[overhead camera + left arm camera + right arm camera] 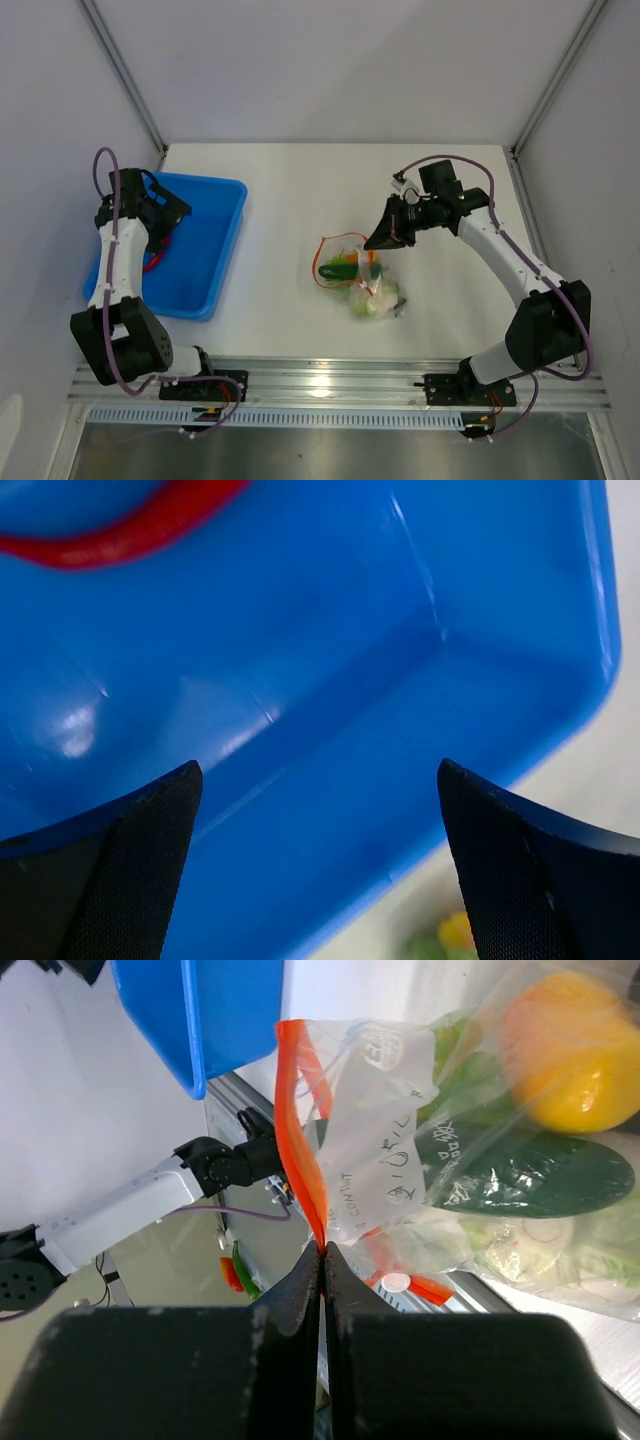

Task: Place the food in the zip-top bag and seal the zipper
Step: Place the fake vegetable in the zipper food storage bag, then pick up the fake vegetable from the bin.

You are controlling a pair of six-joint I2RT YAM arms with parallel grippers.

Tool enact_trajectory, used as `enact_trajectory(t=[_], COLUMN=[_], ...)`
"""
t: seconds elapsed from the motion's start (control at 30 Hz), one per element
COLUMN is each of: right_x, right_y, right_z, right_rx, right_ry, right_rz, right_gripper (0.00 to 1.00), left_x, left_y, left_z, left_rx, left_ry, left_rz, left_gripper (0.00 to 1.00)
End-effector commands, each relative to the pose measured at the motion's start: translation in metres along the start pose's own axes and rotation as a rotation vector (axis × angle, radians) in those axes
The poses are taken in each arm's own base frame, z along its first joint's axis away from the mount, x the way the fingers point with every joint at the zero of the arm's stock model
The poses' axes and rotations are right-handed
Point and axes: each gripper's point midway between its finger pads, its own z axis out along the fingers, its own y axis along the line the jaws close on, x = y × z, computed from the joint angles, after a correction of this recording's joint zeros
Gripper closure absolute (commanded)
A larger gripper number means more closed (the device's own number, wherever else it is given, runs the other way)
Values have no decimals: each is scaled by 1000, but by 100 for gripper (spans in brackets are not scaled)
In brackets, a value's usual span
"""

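Centrally on the table (pixel 290 190) sits the zip-top bag (pixel 365 285) with food (pixel 540 1175) inside. The right gripper (pixel 322 1260) pinches its zipper (pixel 298 1130). The left gripper (pixel 318 770) hangs spread wide over the blue tray (pixel 350 680)

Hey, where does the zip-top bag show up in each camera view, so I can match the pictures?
Top external: zip-top bag lies mid-table, slightly right of centre.
Left wrist: not clearly in it; a blurred green-yellow patch at the bottom edge may be it.
Right wrist: fills centre and right, its zipper pinched in the right pincer.
Shared landmark: the blue tray, seen in all three views.
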Motion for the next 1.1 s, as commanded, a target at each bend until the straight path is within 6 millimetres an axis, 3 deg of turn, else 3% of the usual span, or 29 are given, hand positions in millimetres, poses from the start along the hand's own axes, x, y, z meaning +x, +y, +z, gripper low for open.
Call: enact_trajectory(t=[0.0,0.17,0.3,0.4,0.43,0.47,0.57,0.83,0.87,0.93,1.07], right_x=[-3,-4,-3,-5,-6,-7,-9,-11,-11,-13,-14], right_y=[-7,-16,-22,-21,-21,-21,-22,-32,-32,-33,-34], right_z=[4,13,18,19,20,20,21,26,27,27,29], right_rx=[14,9,13,9,8,7,12,21,22,23,21], right_ry=[6,37,55,55,55,55,58,73,76,76,78], right_rz=[-25,-13,-10,-14,-15,-19,-20,12,13,21,26], right_gripper=[100,100,100,100,100,100,100,100,100,100,100], left_x=[-42,-69,-94,-92,-101,-96,-97,-87,-93,-78,-66], left_y=[14,33,33,39,35,44,51,35,35,52,63], left_z=[24,43,54,71,70,83,95,122,117,134,147], left_rx=[-23,-95,-100,-149,-163,-209,-250,-140,-168,-258,-346], left_ry=[-129,-257,-388,-340,-347,-314,-300,-242,-226,-141,-16], left_rz=[70,51,49,72,76,80,120,142,136,127,129], left_gripper=[1,1,0,0,0,0,1,1,0,0,1])
